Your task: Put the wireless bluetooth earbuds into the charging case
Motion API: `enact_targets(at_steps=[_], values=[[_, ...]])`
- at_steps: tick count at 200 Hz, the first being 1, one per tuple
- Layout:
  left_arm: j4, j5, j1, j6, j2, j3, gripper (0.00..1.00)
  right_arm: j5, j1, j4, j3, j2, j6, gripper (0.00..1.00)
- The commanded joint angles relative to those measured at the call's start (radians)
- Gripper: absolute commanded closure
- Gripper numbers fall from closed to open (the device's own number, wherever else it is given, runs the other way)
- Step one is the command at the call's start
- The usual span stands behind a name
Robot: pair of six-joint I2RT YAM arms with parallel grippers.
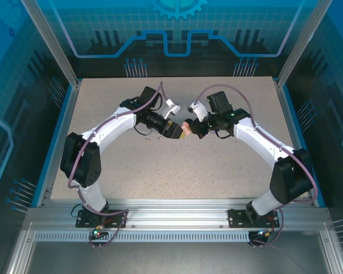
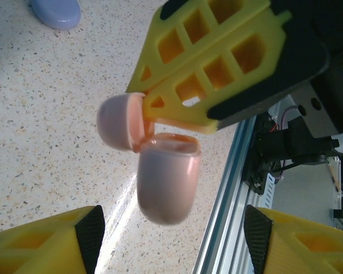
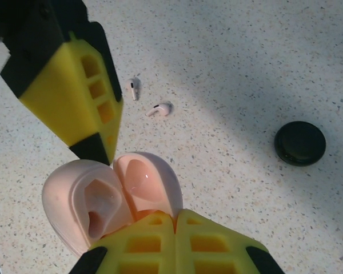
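Note:
The pale pink charging case [image 3: 97, 205] hangs above the table with its lid [image 3: 146, 182] swung open, and the earbud well that shows in the right wrist view is empty. My right gripper [image 3: 176, 214] is shut on the case at the hinge side. In the left wrist view the case body [image 2: 167, 182] hangs from the right gripper's yellow fingers [image 2: 206, 63]. My left gripper [image 2: 174, 237] is open, its pads wide on either side of the case without touching it. Two pale pink earbuds [image 3: 134, 87] [image 3: 160, 108] lie on the table beyond the case. Both grippers meet at mid-table [image 1: 186, 130].
A closed black round case [image 3: 300, 142] lies on the table to the right of the earbuds. A lavender case [image 2: 56, 11] rests farther off. The aluminium frame rail [image 2: 228, 194] runs along the table's edge.

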Motion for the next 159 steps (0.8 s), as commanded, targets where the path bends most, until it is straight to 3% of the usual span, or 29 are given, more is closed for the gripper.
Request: enact_targets(at_steps=[1,40,101,159], values=[[0.015,0.03,0.009,0.006,0.018,0.031,0.35,-0.048,0.008,0.023,-0.001,-0.031,0.022,1.0],[0.053,0.04,0.017,-0.019,0.037,0.042,0.45,-0.053,0.013,0.031,-0.004,-0.031,0.03,1.0],[0.046,0.072,0.017,-0.017,0.062,0.072,0.47,-0.055,0.027,0.033,-0.004,-0.022,0.029,1.0],[0.039,0.112,0.021,-0.012,0.069,0.078,0.55,-0.039,0.029,0.033,-0.007,-0.02,0.029,1.0]])
